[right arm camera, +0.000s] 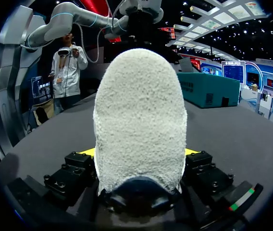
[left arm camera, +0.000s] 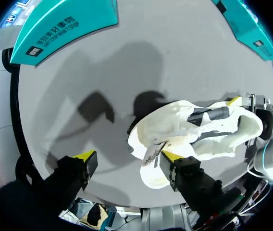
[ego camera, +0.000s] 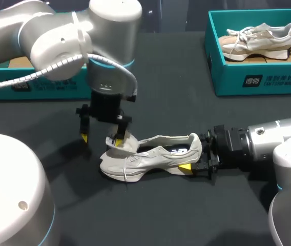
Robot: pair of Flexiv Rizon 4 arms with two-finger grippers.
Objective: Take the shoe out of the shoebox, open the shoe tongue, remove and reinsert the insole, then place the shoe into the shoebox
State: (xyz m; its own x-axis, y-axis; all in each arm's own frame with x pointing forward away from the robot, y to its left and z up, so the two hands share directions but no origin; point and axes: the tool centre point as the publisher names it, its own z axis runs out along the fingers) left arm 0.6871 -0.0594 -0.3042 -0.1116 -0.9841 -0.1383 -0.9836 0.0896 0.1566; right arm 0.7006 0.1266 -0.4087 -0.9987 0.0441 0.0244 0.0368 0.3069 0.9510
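Clamping the shoe (ego camera: 150,156), right hand (ego camera: 196,154) lies level; left hand (ego camera: 101,138) points down, spread.

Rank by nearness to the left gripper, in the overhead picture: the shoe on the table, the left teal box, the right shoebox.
1. The shoe on the table, against the left gripper.
2. The left teal box, behind it, leftward.
3. The right shoebox, far back right.

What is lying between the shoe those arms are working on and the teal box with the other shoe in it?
Nothing. In the head view only bare dark table lies between the shoe and the teal box holding the other shoe.
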